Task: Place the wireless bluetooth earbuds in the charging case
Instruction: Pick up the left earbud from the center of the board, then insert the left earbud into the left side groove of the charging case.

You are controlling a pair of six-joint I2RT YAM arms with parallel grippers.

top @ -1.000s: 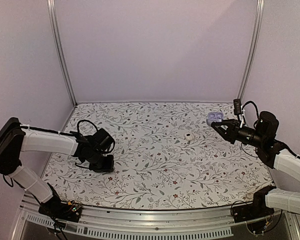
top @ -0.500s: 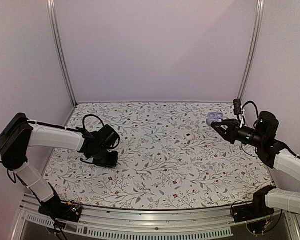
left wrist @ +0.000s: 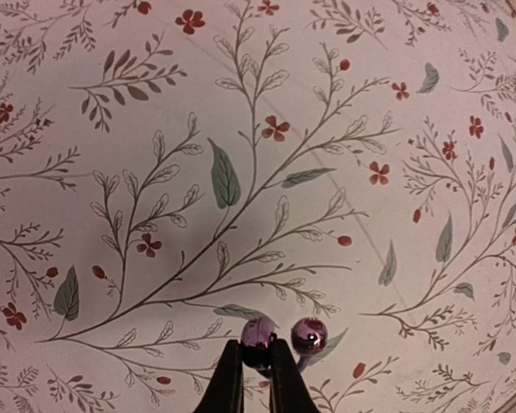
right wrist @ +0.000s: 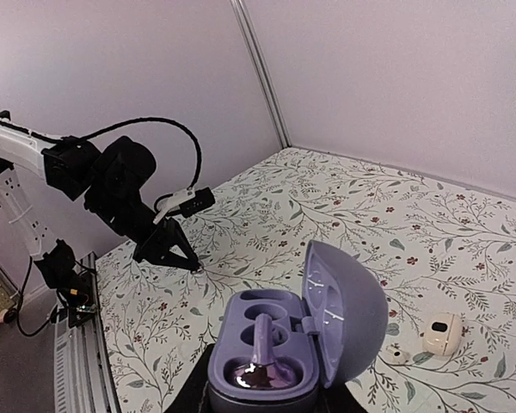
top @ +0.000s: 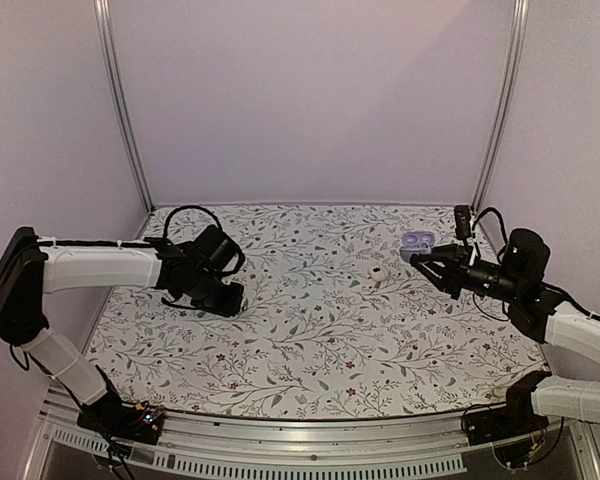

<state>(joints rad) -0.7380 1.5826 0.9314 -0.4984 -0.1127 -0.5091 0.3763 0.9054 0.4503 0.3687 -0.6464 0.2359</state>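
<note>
My left gripper (left wrist: 257, 366) is shut on a shiny purple earbud (left wrist: 260, 332), low over the floral table; a second rounded purple part with a short stem (left wrist: 310, 335) shows just right of the fingertips. In the top view this gripper (top: 232, 303) is left of centre. My right gripper (right wrist: 271, 403) is shut on the open purple charging case (right wrist: 344, 310), held above the table at the right (top: 417, 242). One purple earbud (right wrist: 261, 366) lies in the case's near slot; the far slot (right wrist: 267, 303) is empty.
A small white case-like object (top: 378, 272) lies on the table between the arms, also in the right wrist view (right wrist: 441, 333), with a tiny white piece (right wrist: 399, 354) beside it. Walls and metal posts enclose the back and sides.
My left arm has swung right and farther onto the table with its gripper shut. My right gripper has moved a little left with the open case.
</note>
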